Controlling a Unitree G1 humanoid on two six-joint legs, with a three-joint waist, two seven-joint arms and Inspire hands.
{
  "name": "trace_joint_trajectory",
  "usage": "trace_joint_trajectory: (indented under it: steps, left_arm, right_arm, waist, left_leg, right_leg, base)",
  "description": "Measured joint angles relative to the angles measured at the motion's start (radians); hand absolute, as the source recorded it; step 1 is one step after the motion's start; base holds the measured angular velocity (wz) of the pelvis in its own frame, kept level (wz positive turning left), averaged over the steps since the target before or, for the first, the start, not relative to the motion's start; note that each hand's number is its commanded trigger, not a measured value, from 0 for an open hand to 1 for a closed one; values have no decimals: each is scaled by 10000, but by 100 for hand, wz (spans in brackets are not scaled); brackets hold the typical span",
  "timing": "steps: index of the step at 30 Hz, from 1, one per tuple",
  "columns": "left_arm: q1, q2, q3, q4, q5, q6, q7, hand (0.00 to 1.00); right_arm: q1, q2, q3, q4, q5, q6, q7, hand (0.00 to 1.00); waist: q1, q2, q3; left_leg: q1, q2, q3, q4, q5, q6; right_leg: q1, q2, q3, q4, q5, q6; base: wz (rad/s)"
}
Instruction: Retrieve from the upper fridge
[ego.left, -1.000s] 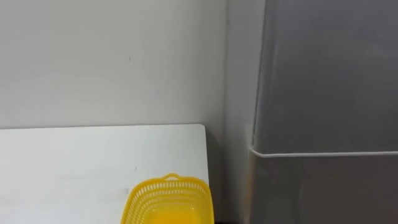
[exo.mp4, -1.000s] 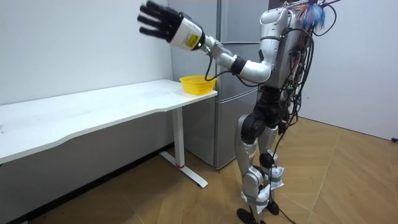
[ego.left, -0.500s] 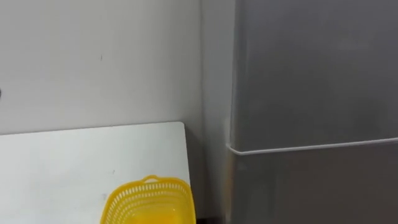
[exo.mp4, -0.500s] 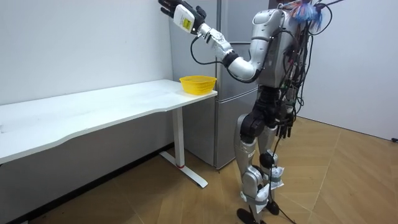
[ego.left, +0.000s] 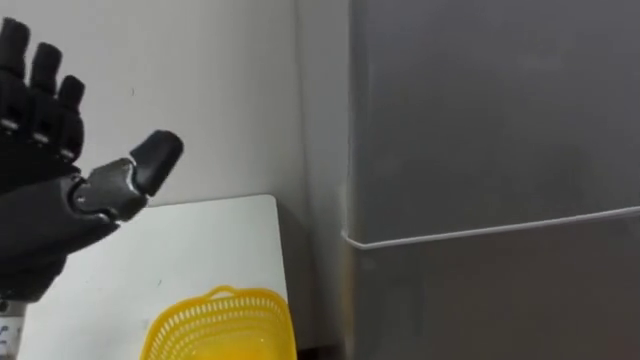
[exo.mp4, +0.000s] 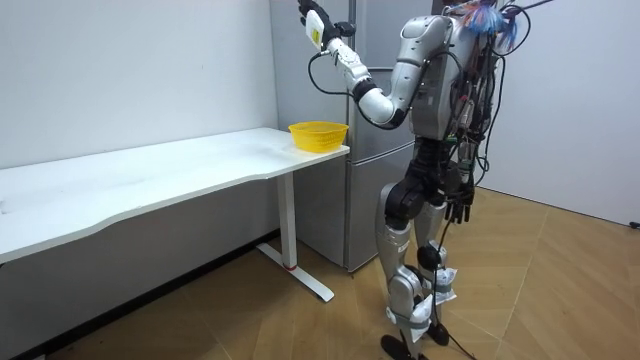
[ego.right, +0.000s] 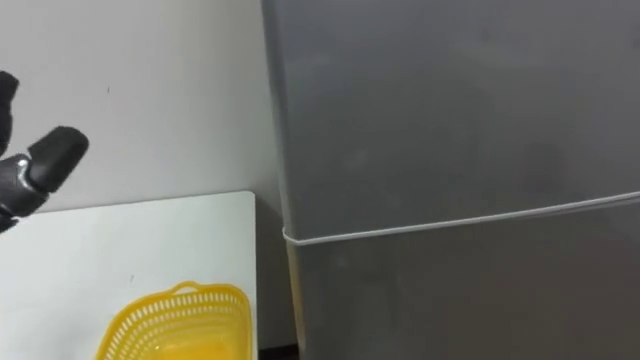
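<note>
One fridge (ego.left: 490, 120), one yellow basket (ego.left: 220, 325), one table (ego.left: 200, 240). Left robot hand (ego.left: 42, 222) raised — fingers straight and spread — holding and touching nothing.

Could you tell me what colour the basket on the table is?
Yellow; the basket shows best in the left eye view.

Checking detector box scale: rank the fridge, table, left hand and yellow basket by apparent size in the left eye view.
1. fridge, largest by far.
2-3. table and left hand: these look alike. The hand is near the camera, so they are left unranked.
4. yellow basket, smallest, cut off by the lower edge.
</note>
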Motion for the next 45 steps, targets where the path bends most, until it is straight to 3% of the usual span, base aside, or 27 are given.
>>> trace_joint_trajectory:
  steps: [8,12,14,19,23,32,45]
  left_arm:
    - [-1,5,-645,2,-70,167,-920,0]
    - [-2,6,-1173,-13,-71,181,-1444,0]
    - [-3,2,-1619,-19,-10,183,-1557,0]
    - [-30,-18,-2270,-18,-9,407,-1701,0]
    - [-151,-20,-2330,-8,-16,424,-1871,0]
    - [-170,-20,-2341,11,-8,426,-1945,0]
    - [-146,-32,-2715,42,1132,496,-2375,0]
  right_arm:
    - [-134,-38,28,7,-533,5,136,0]
    - [-127,-28,127,7,-644,10,243,0]
    - [-169,-32,145,11,-622,23,300,0]
    - [-300,-73,477,12,-560,85,280,0]
    - [-385,-74,503,14,-520,136,306,0]
    - [-391,-74,515,54,-360,193,306,0]
    - [-395,-73,539,127,-373,224,273,0]
  waist:
    - [-227,38,3]
    - [-290,95,-32]
    - [-367,156,-61]
    - [-563,338,-23]
    - [-724,411,23]
    - [-707,335,99]
    - [-701,315,94]
  left_leg:
    - [-75,26,147,3,0,-1]
    - [-142,34,220,19,1,-2]
    - [-131,38,232,30,1,-2]
    - [21,47,305,20,2,-2]
    - [20,52,329,9,2,-3]
    - [-7,49,305,-3,2,-3]
    - [-139,45,306,15,2,-3]
  right_leg:
    - [-53,34,162,46,1,-4]
    - [-186,29,167,129,15,-5]
    - [-176,30,176,111,18,-8]
    - [-138,39,247,112,30,-13]
    - [-176,40,258,132,30,-14]
    - [-184,38,252,108,30,-13]
    - [-185,33,173,99,35,-15]
  base:
    - [-2]
    - [0]
    - [0]
    - [-5]
    - [-1]
    - [0]
    - [1]
